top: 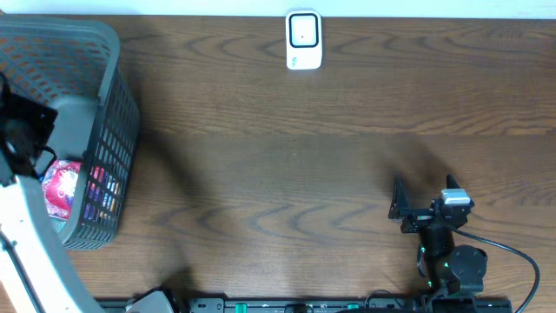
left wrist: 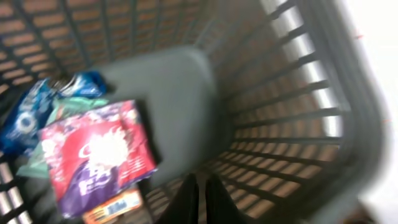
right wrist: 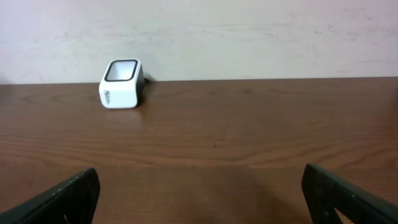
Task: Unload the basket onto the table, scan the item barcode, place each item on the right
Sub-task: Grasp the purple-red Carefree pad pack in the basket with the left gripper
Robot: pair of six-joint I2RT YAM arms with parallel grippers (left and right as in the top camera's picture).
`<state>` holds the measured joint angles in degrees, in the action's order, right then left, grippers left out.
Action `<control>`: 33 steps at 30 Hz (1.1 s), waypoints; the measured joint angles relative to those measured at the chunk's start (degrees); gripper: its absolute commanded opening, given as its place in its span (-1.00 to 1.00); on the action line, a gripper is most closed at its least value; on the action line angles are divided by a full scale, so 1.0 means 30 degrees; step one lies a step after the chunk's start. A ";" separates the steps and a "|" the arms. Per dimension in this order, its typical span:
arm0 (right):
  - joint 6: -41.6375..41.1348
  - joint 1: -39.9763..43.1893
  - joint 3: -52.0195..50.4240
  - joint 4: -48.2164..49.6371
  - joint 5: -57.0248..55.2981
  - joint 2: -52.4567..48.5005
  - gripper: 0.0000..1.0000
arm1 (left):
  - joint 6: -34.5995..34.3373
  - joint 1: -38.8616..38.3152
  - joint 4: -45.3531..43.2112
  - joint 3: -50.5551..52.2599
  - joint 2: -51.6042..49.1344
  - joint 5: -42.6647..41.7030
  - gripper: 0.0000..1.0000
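A red and purple snack packet (left wrist: 99,155) lies in the grey mesh basket (left wrist: 348,112), on top of a blue packet (left wrist: 28,118) and an orange one (left wrist: 115,205). My left gripper (left wrist: 203,176) hangs inside the basket behind the red packet, shut, with nothing between its fingers. The overhead view shows the same red packet (top: 61,187) in the basket (top: 104,52) at the far left. The white barcode scanner (top: 303,39) stands at the table's back edge. My right gripper (top: 423,193) sits low at the front right, open and empty, facing the scanner (right wrist: 121,83).
Bare brown wooden table (top: 287,174) lies between the basket and the right arm. A pale wall (right wrist: 249,37) rises behind the scanner. The left arm's white link (top: 35,252) runs along the basket's front left.
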<state>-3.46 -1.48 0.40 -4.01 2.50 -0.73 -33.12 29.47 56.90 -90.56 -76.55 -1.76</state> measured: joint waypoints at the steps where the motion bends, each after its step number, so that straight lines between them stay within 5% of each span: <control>1: 0.0000 0.0000 0.0000 0.0000 0.0000 0.0000 0.98 | 0.0066 0.0000 -0.0306 0.0000 0.0364 -0.0299 -0.86; 13: 0.0000 0.0000 0.0000 0.0000 0.0000 0.0000 0.99 | 0.1064 -0.0678 -0.3228 0.0000 0.4481 -0.4510 -0.85; 14: 0.0000 0.0000 0.0000 -0.0007 0.0000 0.0000 0.99 | 0.1093 -0.0860 -0.3366 0.0000 0.4750 -0.4459 -0.74; 17: 0.0000 0.0000 0.0000 0.0000 0.0000 0.0000 0.98 | 0.1158 -0.1115 -0.2973 0.0000 0.5158 -0.3104 0.15; 20: 0.0000 0.0000 0.0000 0.0000 0.0000 0.0000 0.98 | 0.0816 -0.1115 -0.1574 0.0000 0.4932 -0.0597 0.51; 33: 0.0000 0.0000 0.0000 -0.0007 0.0007 0.0000 0.99 | -0.3009 0.0306 0.3679 0.0080 -0.2441 0.4983 0.75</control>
<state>-3.46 -1.48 0.40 -4.03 2.52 -0.73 -42.15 30.39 67.94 -90.32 -83.88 13.19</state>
